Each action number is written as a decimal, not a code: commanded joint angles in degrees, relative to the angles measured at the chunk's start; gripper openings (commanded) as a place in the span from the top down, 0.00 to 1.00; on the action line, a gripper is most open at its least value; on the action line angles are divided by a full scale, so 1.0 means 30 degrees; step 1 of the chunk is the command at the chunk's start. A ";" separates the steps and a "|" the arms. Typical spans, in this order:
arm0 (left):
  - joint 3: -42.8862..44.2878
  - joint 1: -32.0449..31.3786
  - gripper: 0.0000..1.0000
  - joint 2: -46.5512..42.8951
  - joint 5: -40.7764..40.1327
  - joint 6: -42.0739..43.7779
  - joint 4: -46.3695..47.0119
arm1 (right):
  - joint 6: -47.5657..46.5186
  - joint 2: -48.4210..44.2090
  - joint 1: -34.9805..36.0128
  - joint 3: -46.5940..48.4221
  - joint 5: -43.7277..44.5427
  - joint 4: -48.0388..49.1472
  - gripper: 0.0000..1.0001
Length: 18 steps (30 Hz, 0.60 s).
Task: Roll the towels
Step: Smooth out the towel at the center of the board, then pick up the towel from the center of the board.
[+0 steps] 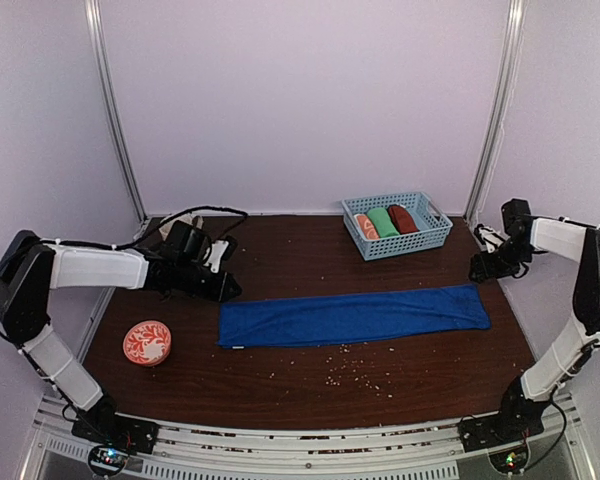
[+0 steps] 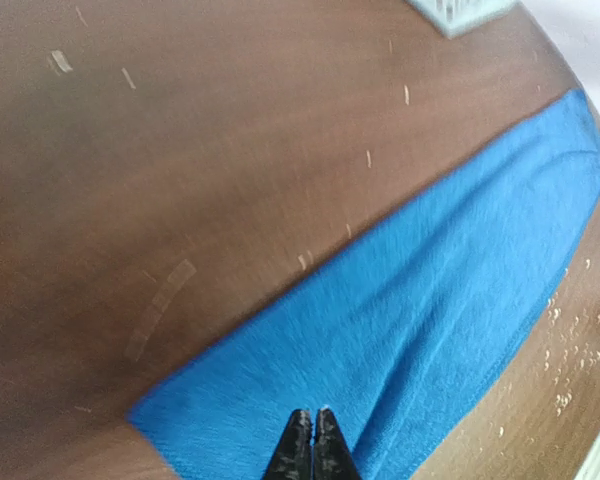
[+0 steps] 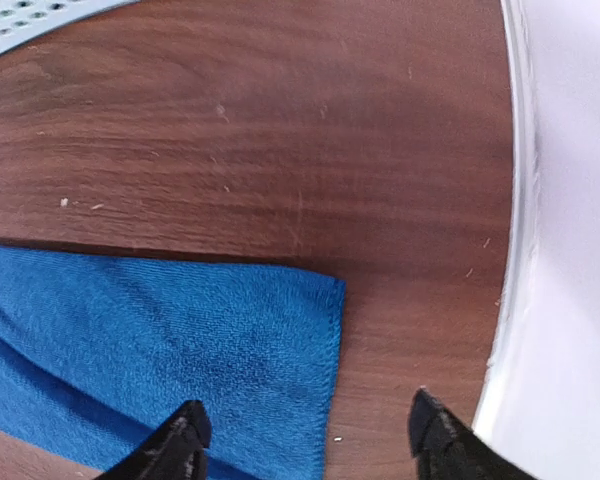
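I stood at the near edge of a dark brown wooden table in a small room with plain white walls and a shiny metal pole in each back corner. The blue towel lay flat and long across the middle of the table, not rolled at all. My left claw was clenched, its two tips pressed together with nothing between them, and it hung over the left end of the blue towel. My right claw was spread wide and held nothing, above the right end of that towel, close to the white wall on that side. At the back of the table sat a light blue basket. Inside it, side by side, were the rust-brown towel, rolled up, a green rolled towel and an orange-and-white rolled towel. A round orange dish sat near the front left of the table. Little pale crumbs were scattered on the wood in front of the blue towel. A black cable looped at the back left edge.
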 commanded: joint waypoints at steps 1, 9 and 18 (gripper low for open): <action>-0.1105 -0.0154 1.00 -0.0012 0.2639 0.0346 0.1144 | 0.0196 0.1007 -0.0167 0.0044 0.0996 -0.0529 0.36; -0.3779 -0.0274 1.00 -0.1332 0.2128 -0.0077 0.0405 | 0.0181 0.2452 -0.0143 -0.0408 0.1966 -0.0311 0.49; -0.4906 -0.0273 1.00 -0.0242 0.1705 -0.0570 0.0569 | -0.0271 0.4190 -0.0138 -0.0349 0.1257 -0.0421 0.45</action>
